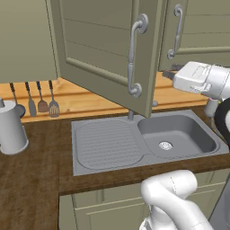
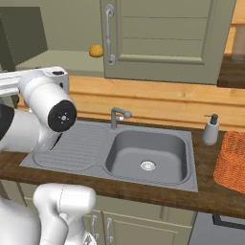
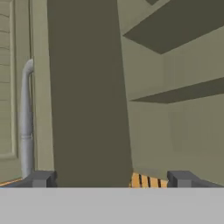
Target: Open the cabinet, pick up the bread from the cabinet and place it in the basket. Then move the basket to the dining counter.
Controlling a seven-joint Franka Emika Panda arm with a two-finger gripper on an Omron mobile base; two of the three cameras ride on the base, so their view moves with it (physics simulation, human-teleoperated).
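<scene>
A: Cabinet (image 1: 103,49) status?
B: Open. Wide panelled door swung out over the sink (image 1: 143,141), long grey bar handle (image 1: 134,56) on its near edge. From the right base view, interior exposed at upper left.

A: Bread (image 2: 96,50)?
B: Sitting on the bottom shelf (image 2: 62,60) inside the cabinet, just beside the edge of the closed neighbouring door (image 2: 165,33). Small, golden-brown, untouched.

A: Basket (image 2: 232,162)?
B: Resting on the worktop (image 2: 210,194) at the far right of the right base view, next to the sink bowl. Near a grey soap dispenser (image 2: 210,129), not touching.

A: Pincer (image 3: 111,178)?
B: Spread wide, holding nothing. Two dark fingertips (image 3: 41,178) well apart in the hand view, pointing at the open door's edge, with the handle to one side and shelves beyond. Raised beside the door, well apart from the bread.

A: Anything else on the worktop?
B: Grey tap (image 2: 118,116) behind the sink. Pale paper towel roll at the left in the left base view. Utensils (image 1: 42,99) hanging against the orange wood backsplash (image 1: 90,96).
</scene>
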